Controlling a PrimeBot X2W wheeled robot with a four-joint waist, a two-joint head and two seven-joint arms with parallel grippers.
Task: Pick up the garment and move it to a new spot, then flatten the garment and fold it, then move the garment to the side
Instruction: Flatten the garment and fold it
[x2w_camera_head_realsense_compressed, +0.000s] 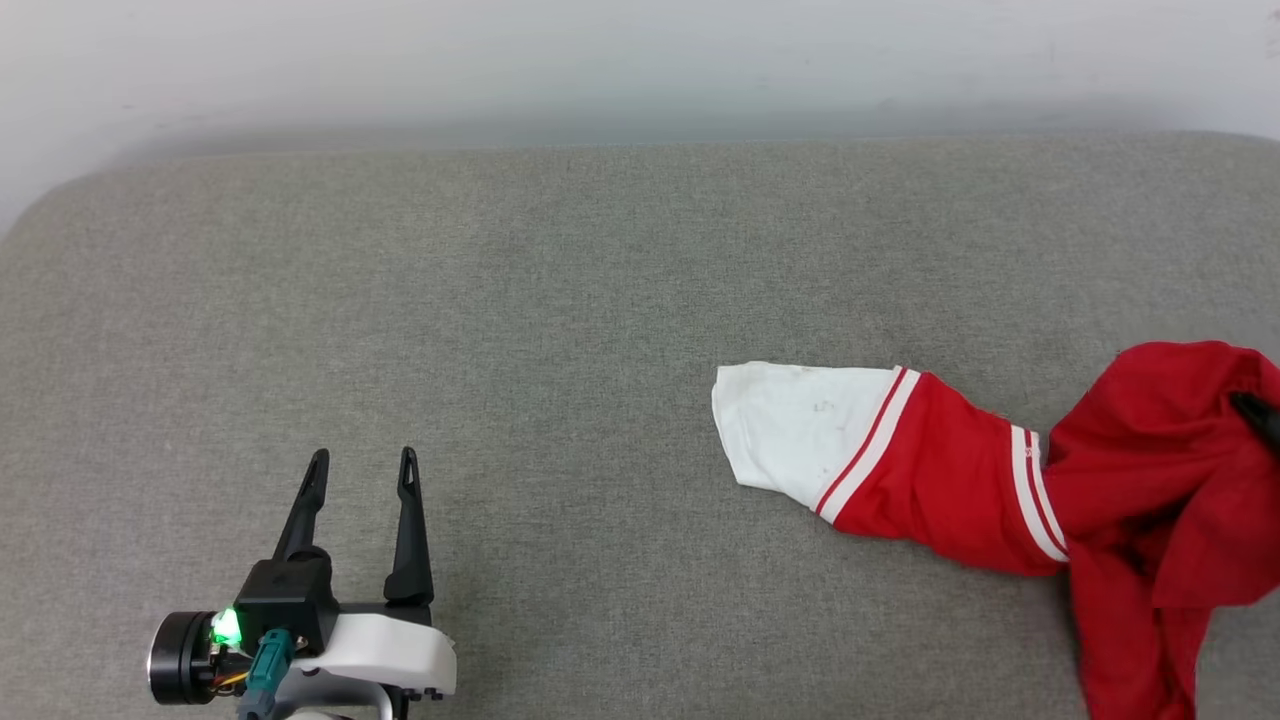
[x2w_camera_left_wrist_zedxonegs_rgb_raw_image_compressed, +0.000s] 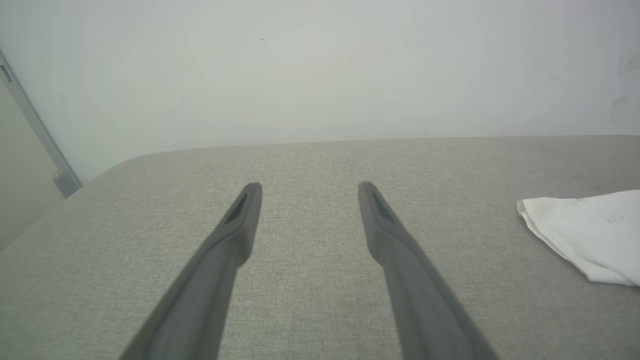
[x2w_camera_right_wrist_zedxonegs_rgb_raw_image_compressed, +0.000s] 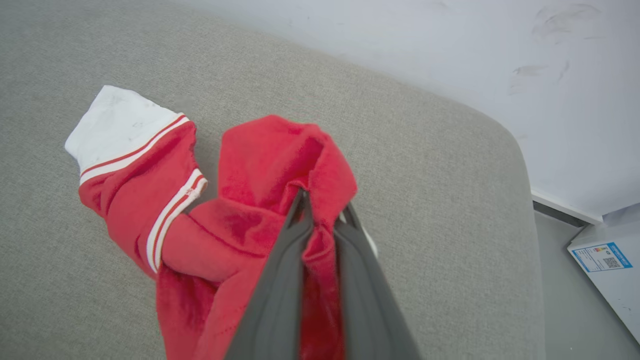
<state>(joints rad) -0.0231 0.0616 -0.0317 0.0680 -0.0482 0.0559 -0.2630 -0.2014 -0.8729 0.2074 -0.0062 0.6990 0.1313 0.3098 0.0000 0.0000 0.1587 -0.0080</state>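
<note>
The garment (x2w_camera_head_realsense_compressed: 1000, 480), a red T-shirt with a white sleeve end and striped trim, lies bunched at the right of the grey padded surface (x2w_camera_head_realsense_compressed: 560, 300). Its white sleeve end (x2w_camera_left_wrist_zedxonegs_rgb_raw_image_compressed: 590, 230) points left. My right gripper (x2w_camera_right_wrist_zedxonegs_rgb_raw_image_compressed: 325, 205) is shut on a raised fold of the red cloth (x2w_camera_right_wrist_zedxonegs_rgb_raw_image_compressed: 280, 165), lifting it into a peak; a dark fingertip (x2w_camera_head_realsense_compressed: 1262, 415) shows at the head view's right edge. My left gripper (x2w_camera_head_realsense_compressed: 362, 460) stands open over bare surface at the lower left, well apart from the shirt, nothing between its fingers (x2w_camera_left_wrist_zedxonegs_rgb_raw_image_compressed: 240, 220).
A pale wall (x2w_camera_head_realsense_compressed: 640, 60) runs behind the surface's far edge. The surface's rounded corner and edge drop off at the right (x2w_camera_right_wrist_zedxonegs_rgb_raw_image_compressed: 520, 165), with floor and a white box bearing a blue label (x2w_camera_right_wrist_zedxonegs_rgb_raw_image_compressed: 600, 257) beyond. Bare grey surface stretches between the two grippers.
</note>
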